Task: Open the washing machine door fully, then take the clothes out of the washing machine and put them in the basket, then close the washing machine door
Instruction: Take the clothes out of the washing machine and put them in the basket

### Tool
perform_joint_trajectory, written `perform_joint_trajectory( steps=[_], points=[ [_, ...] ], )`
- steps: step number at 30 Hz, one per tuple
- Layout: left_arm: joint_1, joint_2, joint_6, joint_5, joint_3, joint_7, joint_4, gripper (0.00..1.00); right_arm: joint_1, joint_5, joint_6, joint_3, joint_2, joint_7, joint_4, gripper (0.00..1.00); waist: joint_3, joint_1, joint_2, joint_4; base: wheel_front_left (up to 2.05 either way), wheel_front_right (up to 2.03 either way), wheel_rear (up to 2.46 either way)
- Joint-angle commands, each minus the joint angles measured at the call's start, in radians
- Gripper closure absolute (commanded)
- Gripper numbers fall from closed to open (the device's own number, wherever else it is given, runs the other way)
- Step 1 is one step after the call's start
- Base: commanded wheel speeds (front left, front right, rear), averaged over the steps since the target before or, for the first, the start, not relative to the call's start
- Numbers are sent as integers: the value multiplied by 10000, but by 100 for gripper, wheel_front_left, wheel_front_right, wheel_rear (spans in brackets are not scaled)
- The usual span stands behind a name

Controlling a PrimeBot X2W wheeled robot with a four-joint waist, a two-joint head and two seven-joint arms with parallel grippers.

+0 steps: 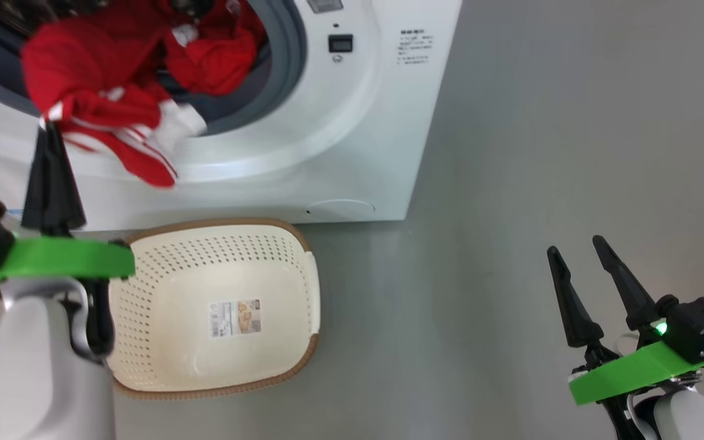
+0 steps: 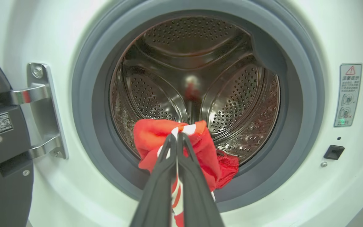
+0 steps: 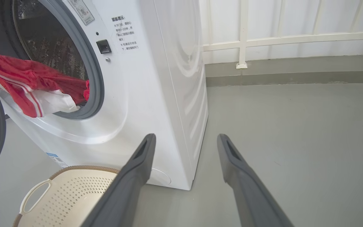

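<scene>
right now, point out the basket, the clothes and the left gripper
the basket [image 1: 205, 256], head view, on its perforated inner wall
the clothes [image 1: 92, 67], head view, on the big red fold
the left gripper [image 2: 177, 136], left wrist view, at its shut fingertips pinching the clothes

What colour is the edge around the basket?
The basket has a brown, woven-looking rim; the head view shows it best.

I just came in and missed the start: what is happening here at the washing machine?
The left gripper is shut on the red clothes, which hang out over the grey ring of the washing machine. The washing machine door is open. The basket on the floor below holds no clothes yet. The right gripper is open, holding nothing.
</scene>
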Motion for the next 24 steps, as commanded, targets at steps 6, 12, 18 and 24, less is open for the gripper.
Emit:
perform_joint_trajectory(
  steps=[6, 12, 18, 24],
  points=[
    [1261, 228, -97, -270, 113, -78, -1779, 100, 306, 64, 16, 87, -138, -118, -190, 0, -549, 0, 0, 444, 0, 0, 0],
    [2475, 197, -62, -493, 19, -78, -3403, 100, 479, 65, 16, 31, -158, -118, -191, 0, -758, 0, 0, 591, 0, 0, 0],
    [3492, 192, 411, -767, -192, -78, -5140, 100, 587, 65, 16, -20, -168, -118, -213, 0, -825, 0, 0, 761, 0, 0, 0],
    [4127, 190, 828, -801, -511, -78, -6497, 100, 591, 64, 16, -31, -190, -118, -231, 0, -816, 0, 0, 907, 0, 0, 0]
  ],
)
